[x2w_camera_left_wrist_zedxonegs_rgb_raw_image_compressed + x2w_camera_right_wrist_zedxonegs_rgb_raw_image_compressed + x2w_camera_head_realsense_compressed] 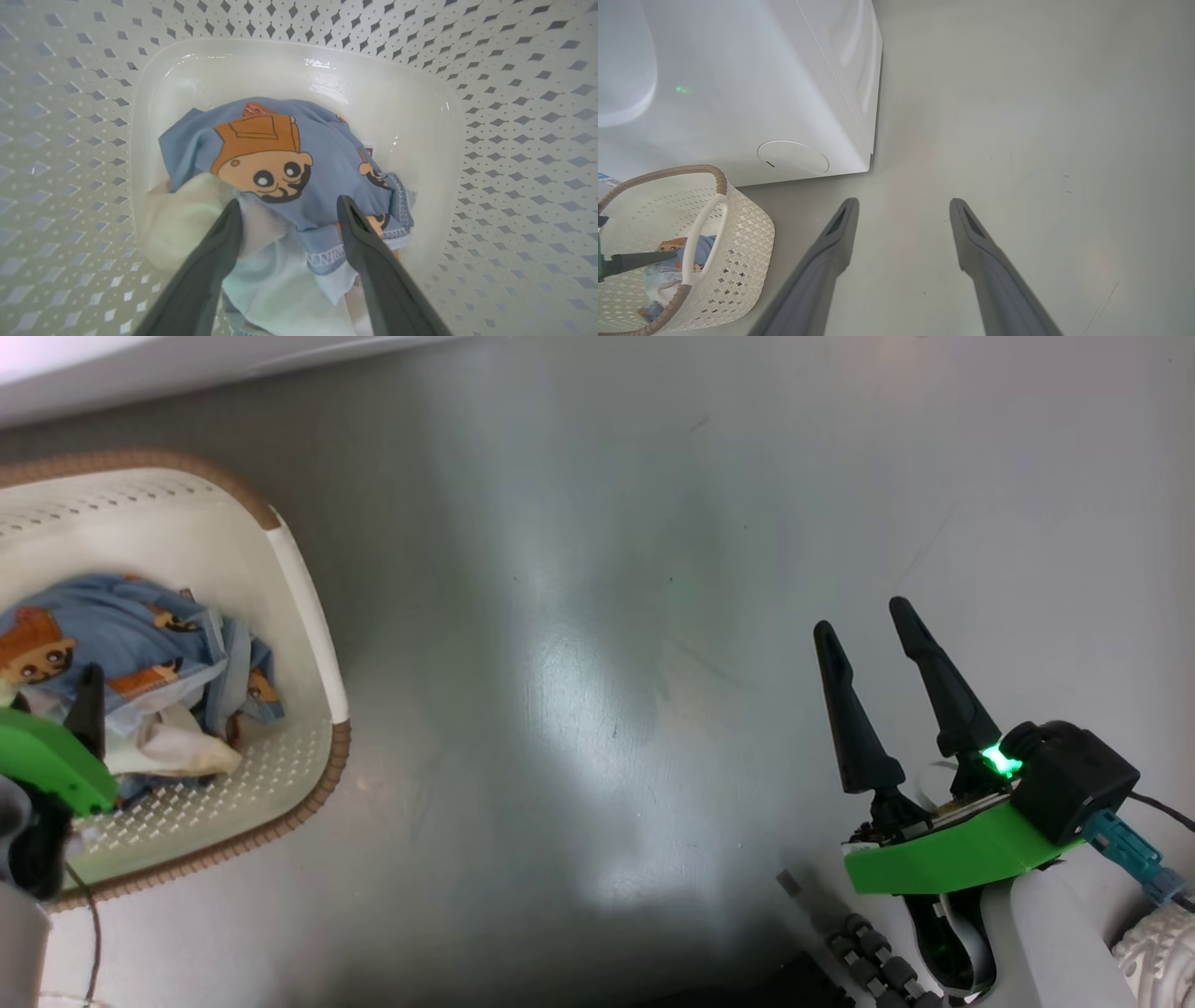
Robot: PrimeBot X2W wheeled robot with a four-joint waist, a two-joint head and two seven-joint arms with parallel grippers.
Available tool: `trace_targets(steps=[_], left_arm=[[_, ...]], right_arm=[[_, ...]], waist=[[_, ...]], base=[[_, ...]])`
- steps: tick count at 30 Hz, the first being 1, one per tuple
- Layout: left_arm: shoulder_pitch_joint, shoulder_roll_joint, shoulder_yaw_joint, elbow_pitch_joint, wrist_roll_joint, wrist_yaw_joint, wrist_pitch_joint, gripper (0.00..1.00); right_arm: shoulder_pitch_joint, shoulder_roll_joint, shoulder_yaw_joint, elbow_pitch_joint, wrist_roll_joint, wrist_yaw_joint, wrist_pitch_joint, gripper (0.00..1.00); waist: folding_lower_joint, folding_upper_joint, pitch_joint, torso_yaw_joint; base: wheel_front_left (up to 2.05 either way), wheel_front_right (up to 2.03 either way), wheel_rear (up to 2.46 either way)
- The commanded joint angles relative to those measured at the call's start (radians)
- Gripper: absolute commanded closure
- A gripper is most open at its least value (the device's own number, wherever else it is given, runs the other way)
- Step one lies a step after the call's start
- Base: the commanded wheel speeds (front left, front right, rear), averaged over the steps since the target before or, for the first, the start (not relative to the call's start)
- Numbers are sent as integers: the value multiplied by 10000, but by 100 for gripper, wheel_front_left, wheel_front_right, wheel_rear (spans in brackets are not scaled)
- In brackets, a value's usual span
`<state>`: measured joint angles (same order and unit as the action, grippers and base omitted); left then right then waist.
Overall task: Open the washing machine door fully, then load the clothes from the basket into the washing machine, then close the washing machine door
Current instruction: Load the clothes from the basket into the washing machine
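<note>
1. The left gripper (288, 203) points down into the basket (313, 616). Its fingers are spread wide over the clothes (322, 154) heaped at the bottom, with nothing clamped between them.
2. The right gripper (863, 619) hangs over the floor (579, 663), well apart from the basket, jaws wide and empty.
3. The basket stands just beside the washing machine (761, 84), near its lower front; bare floor lies between the basket and the right gripper.
</note>
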<state>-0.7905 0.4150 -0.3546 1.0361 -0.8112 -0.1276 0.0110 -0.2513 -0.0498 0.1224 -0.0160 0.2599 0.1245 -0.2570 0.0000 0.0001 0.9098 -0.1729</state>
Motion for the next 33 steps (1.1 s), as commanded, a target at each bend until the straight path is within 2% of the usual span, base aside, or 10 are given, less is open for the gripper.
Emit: trace_targets(steps=[1, 12, 21, 22, 23, 25, 28, 33], left_arm=[[68, 524, 202, -1, -206, -30, 117, 0], [-1027, 816, -817, 292, -555, -30, 1936, 0], [-1745, 925, -1294, 198, -827, -30, 2210, 0], [-1766, 933, -1374, 231, -819, -30, 2204, 13], [-1766, 916, -1453, 249, -844, -30, 2242, 54], [-1746, 878, -1464, 274, -1033, -30, 2200, 100], [-1666, 914, -1642, 150, -1098, -30, 2160, 100], [-1394, 1139, -1984, -361, -1330, -31, 1365, 100]], right_arm=[[228, -4, 263, -224, 168, 62, -48, 0], [65, -4, 289, -367, 262, 62, -48, 0], [38, -4, 312, -538, 342, 62, -48, 0], [46, -4, 321, -542, 348, 62, -48, 0], [51, -4, 329, -543, 352, 62, -48, 0], [44, -4, 316, -548, 365, 62, -48, 0], [13, -4, 311, -556, 377, 62, -48, 0], [-168, -4, 287, -575, 380, 62, -48, 0]], waist=[[0, -1, 136, -5], [0, -1, 857, -51], [0, -1, 1348, -177], [0, -1, 1351, -191], [0, -1, 1349, -202], [0, -1, 1335, -216], [0, -1, 1312, -236], [0, -1, 1117, -242]], base=[[0, 0, 0], [0, 0, 0], [0, 0, 0], [0, 0, 0], [0, 0, 0], [0, 0, 0], [0, 0, 0], [0, 0, 0]])
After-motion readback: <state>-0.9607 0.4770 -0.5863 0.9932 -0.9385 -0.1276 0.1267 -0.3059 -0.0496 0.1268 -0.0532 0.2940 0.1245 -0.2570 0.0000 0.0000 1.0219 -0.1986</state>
